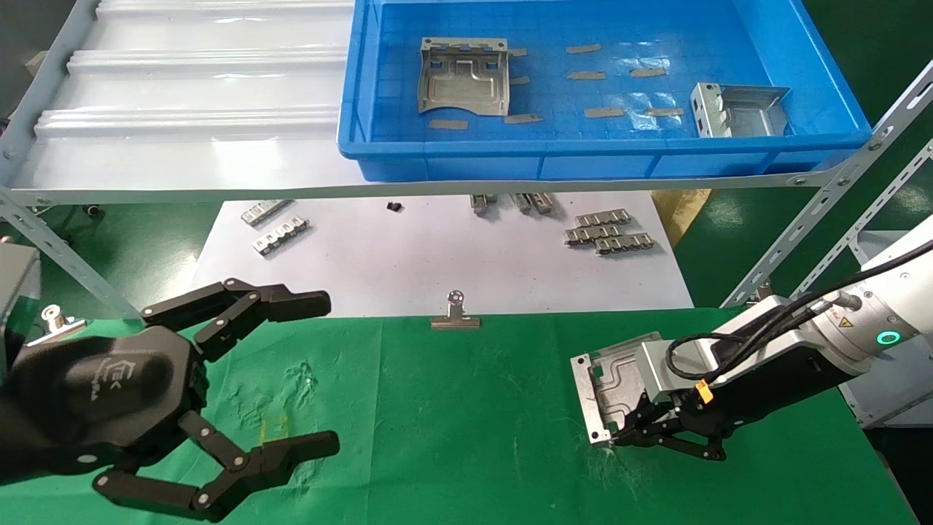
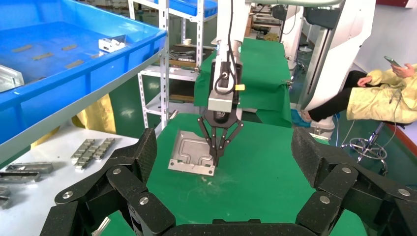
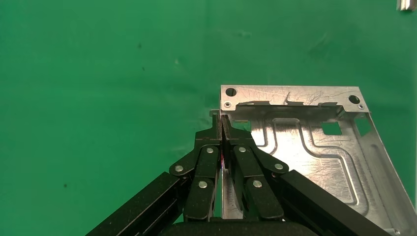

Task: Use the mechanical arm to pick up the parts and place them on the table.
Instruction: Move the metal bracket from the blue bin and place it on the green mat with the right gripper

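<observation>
Right gripper (image 1: 633, 430) fingers pinch the part (image 1: 609, 386), arm hiding its far half

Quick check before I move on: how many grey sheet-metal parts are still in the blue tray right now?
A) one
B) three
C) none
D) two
D: the head view shows two parts lying in the blue tray, one near its left end and one near its right end; a third part is at the green table, pinched by the right gripper, while the left gripper is open over the table's left side.
</observation>
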Controlling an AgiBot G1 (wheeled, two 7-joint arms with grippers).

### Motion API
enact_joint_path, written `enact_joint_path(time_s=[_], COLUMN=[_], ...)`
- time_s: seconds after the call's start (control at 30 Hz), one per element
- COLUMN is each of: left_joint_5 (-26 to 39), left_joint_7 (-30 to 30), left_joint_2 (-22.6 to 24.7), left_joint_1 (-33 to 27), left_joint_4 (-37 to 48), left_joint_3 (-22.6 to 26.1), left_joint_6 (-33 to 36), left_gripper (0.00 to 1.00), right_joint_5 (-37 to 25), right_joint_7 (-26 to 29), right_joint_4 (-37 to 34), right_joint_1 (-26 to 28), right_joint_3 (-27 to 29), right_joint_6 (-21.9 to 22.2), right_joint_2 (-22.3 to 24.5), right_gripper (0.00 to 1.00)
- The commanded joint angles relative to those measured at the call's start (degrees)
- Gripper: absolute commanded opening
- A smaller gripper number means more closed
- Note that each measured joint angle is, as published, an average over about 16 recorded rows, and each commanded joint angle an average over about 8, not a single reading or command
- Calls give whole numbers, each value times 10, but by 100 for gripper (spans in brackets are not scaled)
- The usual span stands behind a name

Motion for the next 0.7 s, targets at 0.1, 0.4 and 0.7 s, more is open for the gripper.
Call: enact_joint_path(time_s=[0.1,0.4,0.7], left_joint_5=[0,0,0], left_joint_7=[0,0,0], left_joint_2=[0,0,0], left_joint_1=[0,0,0], left_joint_4=[0,0,0], left_joint_3=[0,0,0], left_joint_6=[0,0,0], left_gripper=[100,100,100], right_joint_5=[-8,-1,2], right_joint_7=[-30,-94,-143], right_joint_4=[-50,-125,-183], right_joint_1=[-9,-28,-41], right_joint_3=[-11,-12,-9], right_joint_6=[1,15,41], right_joint_2=[-22,-49,-65], right_gripper=[0,0,0])
